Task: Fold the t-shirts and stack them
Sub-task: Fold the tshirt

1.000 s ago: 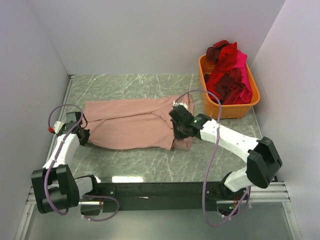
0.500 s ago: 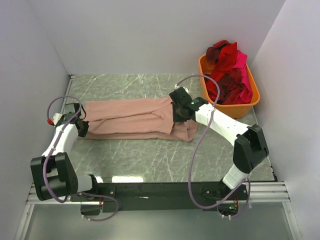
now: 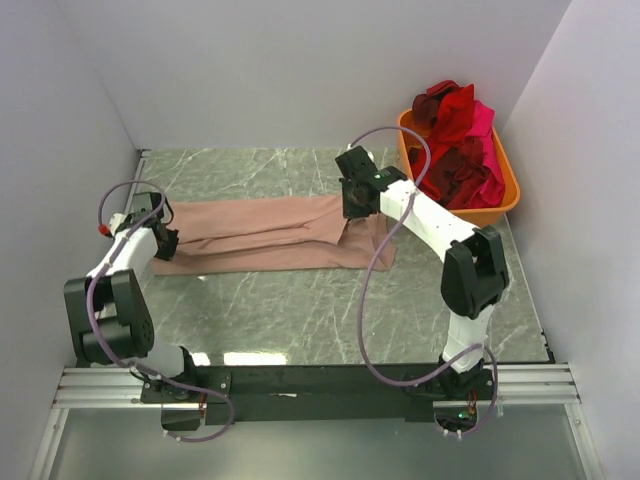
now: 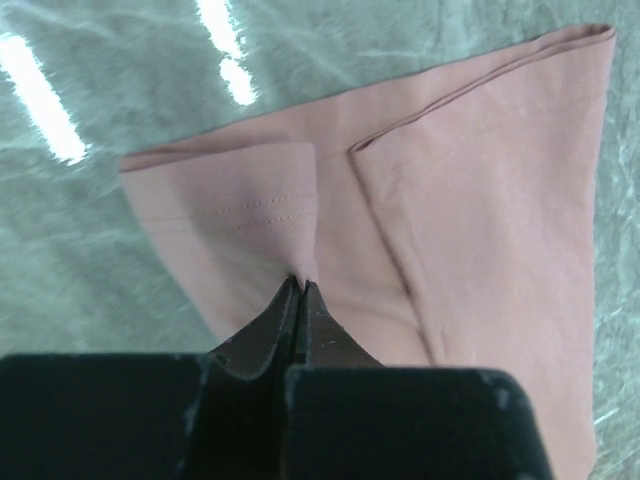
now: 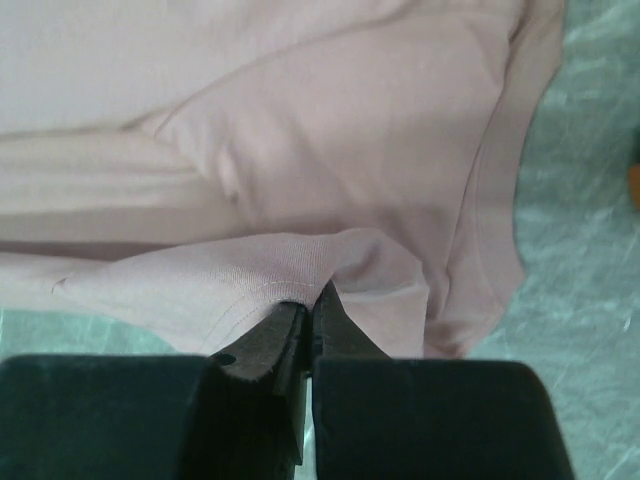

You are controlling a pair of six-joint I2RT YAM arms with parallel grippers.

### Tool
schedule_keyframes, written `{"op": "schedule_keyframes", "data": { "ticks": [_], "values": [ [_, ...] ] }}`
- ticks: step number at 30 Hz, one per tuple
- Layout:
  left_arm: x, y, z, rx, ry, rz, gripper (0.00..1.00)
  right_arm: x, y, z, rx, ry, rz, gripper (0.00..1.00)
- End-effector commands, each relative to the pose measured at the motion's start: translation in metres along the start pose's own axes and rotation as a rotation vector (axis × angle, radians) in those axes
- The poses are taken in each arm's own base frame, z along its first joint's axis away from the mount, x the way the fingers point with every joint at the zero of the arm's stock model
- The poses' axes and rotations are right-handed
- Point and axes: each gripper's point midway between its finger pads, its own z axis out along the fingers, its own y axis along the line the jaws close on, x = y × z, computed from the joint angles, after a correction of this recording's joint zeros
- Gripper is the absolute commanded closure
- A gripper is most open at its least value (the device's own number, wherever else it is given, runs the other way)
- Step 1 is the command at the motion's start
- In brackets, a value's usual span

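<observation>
A dusty pink t-shirt (image 3: 265,232) lies as a long, narrow folded band across the marble table (image 3: 300,310). My left gripper (image 3: 164,241) is at the shirt's left end, shut on a pinch of pink cloth (image 4: 262,205) by a stitched hem. My right gripper (image 3: 352,206) is at the right end, shut on a hemmed fold (image 5: 240,275) that it holds over the layers beneath. In the wrist views the left gripper (image 4: 300,284) and the right gripper (image 5: 312,298) both have their jaws pressed together on fabric. Red, maroon and hot pink t-shirts (image 3: 460,140) are heaped in the tub.
The orange plastic tub (image 3: 455,222) stands at the back right, close behind the right arm. White walls close in the back and both sides. Bare marble lies in front of the shirt. The right arm's purple cable (image 3: 372,290) loops over the table.
Both grippers have carried the shirt's near edge away toward the back wall, folding it over itself. The shirt is now a narrower band. Both arms are stretched farther out.
</observation>
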Motion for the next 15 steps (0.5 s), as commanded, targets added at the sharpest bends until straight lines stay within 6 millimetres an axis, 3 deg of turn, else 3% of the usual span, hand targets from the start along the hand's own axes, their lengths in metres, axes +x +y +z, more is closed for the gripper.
{"op": "schedule_keyframes", "data": {
  "ticks": [1, 2, 6, 7, 8, 9, 10, 11, 12, 13, 14, 15],
  "values": [
    [-0.017, -0.030, 0.002, 0.059, -0.040, -0.005, 0.99, -0.018, -0.007, 0.005, 0.028, -0.007, -0.014, 1.00],
    [-0.014, -0.028, 0.008, 0.040, -0.032, 0.002, 0.99, -0.027, -0.006, 0.004, 0.025, -0.019, -0.018, 1.00],
    [-0.020, -0.040, 0.022, 0.027, -0.049, 0.006, 0.98, -0.031, -0.012, 0.034, 0.068, 0.008, -0.029, 0.99],
    [-0.020, -0.042, 0.025, 0.026, -0.049, 0.008, 0.93, -0.037, -0.013, 0.042, 0.070, -0.006, -0.030, 0.98],
    [-0.016, -0.038, 0.033, -0.009, -0.030, 0.022, 0.84, -0.047, -0.010, 0.045, 0.055, -0.025, -0.041, 0.96],
    [-0.022, -0.049, 0.031, 0.008, -0.037, 0.025, 0.52, -0.047, -0.010, 0.061, 0.054, -0.014, -0.046, 0.93],
    [-0.022, -0.054, 0.031, 0.016, -0.028, 0.029, 0.28, -0.067, -0.008, 0.061, 0.041, -0.052, -0.027, 0.87],
    [-0.026, -0.062, 0.031, 0.037, -0.038, 0.036, 0.02, -0.068, -0.008, 0.076, 0.040, -0.046, -0.034, 0.85],
    [-0.028, -0.064, 0.029, 0.042, -0.038, 0.040, 0.01, -0.077, -0.010, 0.083, 0.040, -0.065, -0.026, 0.81],
    [-0.031, -0.067, 0.026, 0.040, -0.046, 0.040, 0.01, -0.105, -0.011, 0.077, 0.028, -0.118, 0.001, 0.70],
    [-0.035, -0.070, 0.022, 0.047, -0.054, 0.046, 0.00, -0.113, -0.012, 0.079, 0.023, -0.118, 0.010, 0.61],
    [-0.038, -0.074, 0.018, 0.060, -0.057, 0.047, 0.01, -0.102, -0.014, 0.092, 0.029, -0.058, 0.007, 0.52]
  ]
}}
